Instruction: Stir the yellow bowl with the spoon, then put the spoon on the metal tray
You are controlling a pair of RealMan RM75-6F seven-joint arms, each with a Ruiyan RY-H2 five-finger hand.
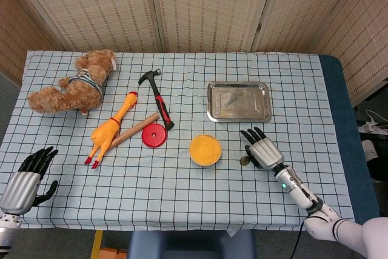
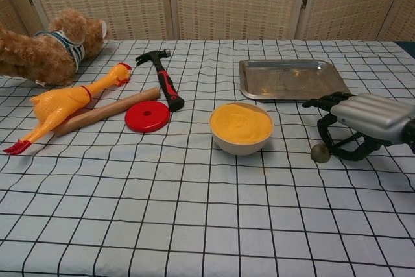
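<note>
Both hands share one build: a ribbed silver-grey shell over the back and black fingers (image 2: pixel 322 102). The right hand (image 1: pixel 263 150) continues into a slim silver wrist with a small green light, then a white forearm. The left hand (image 1: pixel 24 183) matches it.

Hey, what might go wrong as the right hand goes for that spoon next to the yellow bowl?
The spoon's round end rests on the cloth with its handle tilted up into the right hand; the fingers may slide off the thin handle or bunch the tablecloth. The yellow bowl sits close by on the spoon's left, so a sideways nudge might bump it.
</note>
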